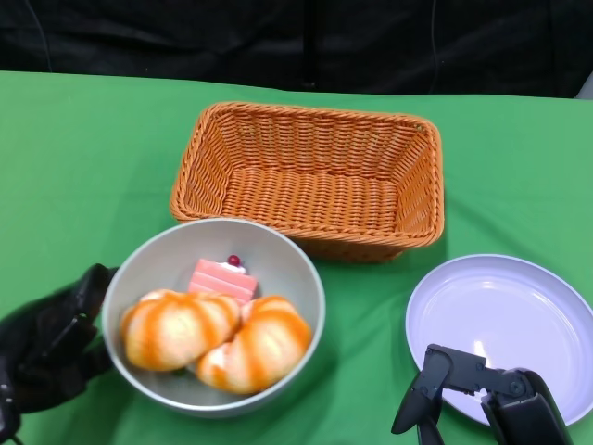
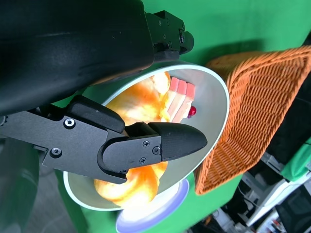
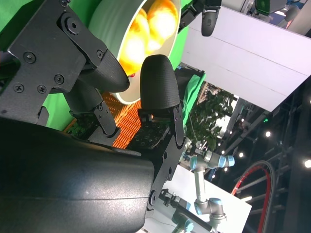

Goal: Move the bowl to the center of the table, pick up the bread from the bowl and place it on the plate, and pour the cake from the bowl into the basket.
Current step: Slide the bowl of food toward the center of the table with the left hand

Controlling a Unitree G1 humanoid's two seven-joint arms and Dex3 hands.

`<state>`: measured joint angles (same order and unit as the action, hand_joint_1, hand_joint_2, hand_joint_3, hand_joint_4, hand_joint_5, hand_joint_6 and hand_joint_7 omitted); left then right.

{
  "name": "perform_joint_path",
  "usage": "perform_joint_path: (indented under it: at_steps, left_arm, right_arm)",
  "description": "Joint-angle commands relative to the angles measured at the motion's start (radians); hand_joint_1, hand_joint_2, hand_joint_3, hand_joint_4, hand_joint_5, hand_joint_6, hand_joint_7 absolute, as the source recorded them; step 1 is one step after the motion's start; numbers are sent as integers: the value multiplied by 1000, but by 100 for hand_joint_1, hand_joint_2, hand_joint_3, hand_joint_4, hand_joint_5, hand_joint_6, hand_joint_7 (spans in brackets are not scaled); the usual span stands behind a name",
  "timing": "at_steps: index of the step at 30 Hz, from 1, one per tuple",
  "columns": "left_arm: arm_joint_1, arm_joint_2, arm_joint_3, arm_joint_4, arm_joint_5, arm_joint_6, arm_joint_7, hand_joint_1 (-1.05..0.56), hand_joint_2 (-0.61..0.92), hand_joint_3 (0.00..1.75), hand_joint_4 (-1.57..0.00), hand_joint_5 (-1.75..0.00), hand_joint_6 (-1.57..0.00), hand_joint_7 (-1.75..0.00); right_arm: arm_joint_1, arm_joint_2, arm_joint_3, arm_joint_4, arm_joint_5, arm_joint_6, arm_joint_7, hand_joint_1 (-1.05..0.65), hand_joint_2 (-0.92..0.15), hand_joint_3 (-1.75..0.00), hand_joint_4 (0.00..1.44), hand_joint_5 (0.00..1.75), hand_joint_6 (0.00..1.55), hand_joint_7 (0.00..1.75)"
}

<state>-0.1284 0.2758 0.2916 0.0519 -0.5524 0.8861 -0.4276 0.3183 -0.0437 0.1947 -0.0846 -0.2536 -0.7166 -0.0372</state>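
While the green cloth-covered table spreads wide, the rectangular orange wicker basket sits at twelve o'clock, long axis running nine to three, nothing visible inside it. Down at seven o'clock is the round grey bowl, its far rim just short of the basket's near wall. At four o'clock lies the shallow pale lilac plate, bare. In the bowl, two orange-striped bread rolls lie side by side, with the pink layered slice of cake behind them, cherry on top. Now the hands: the left hand sits at the bowl's nine o'clock, fingers at the rim, but whether it truly grips I cannot tell. The right hand hovers over the plate's near edge, fingers closed, holding nothing. The left is plainly nearer, so I'd judge the bowl slide is its job.
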Motion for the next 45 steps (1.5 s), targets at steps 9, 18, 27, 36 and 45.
perform_joint_path:
  at_steps: [9,18,27,36,45]
  left_arm:
    - [7,-45,-19,-104,-30,69,66,-79,92,57,-2,-1,0,0]
    - [3,-66,-60,-125,-27,64,73,-81,92,53,-1,0,0,0]
    - [22,-72,-124,-144,-11,40,67,-78,92,56,-3,-2,0,0]
    - [23,-77,-174,-148,7,25,67,-79,92,57,-3,-3,0,0]
    - [22,-92,-190,-150,7,14,70,-80,92,56,-7,-7,-1,-1]
  right_arm:
    - [-20,-6,-14,-24,-29,-32,-18,-9,-22,-163,78,164,78,133]
    - [-30,-14,-10,-130,-89,53,8,-20,-35,-133,56,151,56,121]
    - [-63,-44,13,-265,-150,239,89,-37,-57,-83,31,137,31,106]
    - [-158,-80,44,-287,-336,346,110,-51,-90,-20,12,132,13,95]
    - [-268,-94,107,-241,-409,444,144,-52,-90,-6,6,120,13,90]
